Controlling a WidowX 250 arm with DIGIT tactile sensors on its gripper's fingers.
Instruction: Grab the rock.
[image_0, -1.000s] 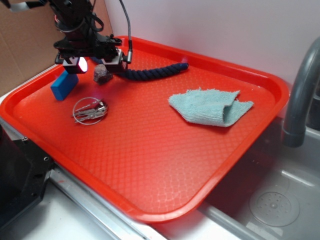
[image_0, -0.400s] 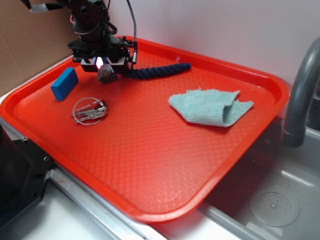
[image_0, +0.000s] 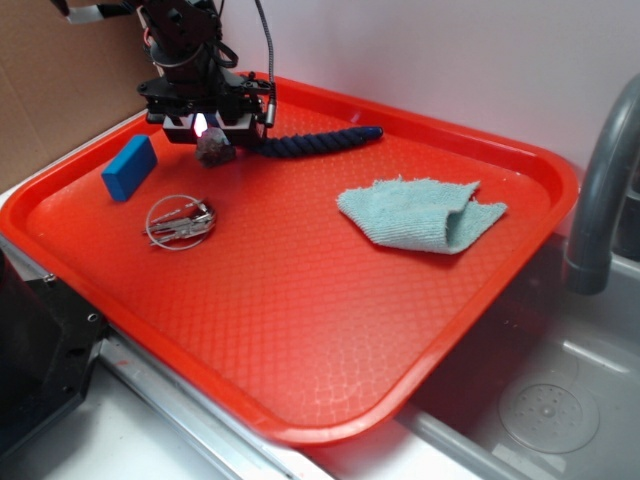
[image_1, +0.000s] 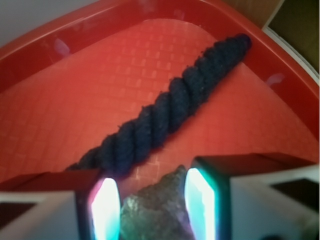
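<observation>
The rock (image_0: 213, 148) is a small lumpy brown-grey stone at the back left of the red tray (image_0: 300, 300). My gripper (image_0: 208, 128) stands tilted over it with one finger on each side. In the wrist view the rock (image_1: 155, 210) fills the gap between the two lit pads (image_1: 199, 202) and touches both. The gripper (image_1: 152, 205) is shut on the rock, which still sits low at the tray floor.
A dark blue twisted rope (image_0: 315, 140) lies just behind the rock, also in the wrist view (image_1: 165, 115). A blue block (image_0: 129, 166) and a bunch of keys (image_0: 180, 222) lie to the left and front. A light blue cloth (image_0: 420, 213) lies mid-right. A sink and grey faucet (image_0: 600, 200) are at the right.
The gripper moved slightly right over the rock and came down around it. In the last half second it has hardly moved.
</observation>
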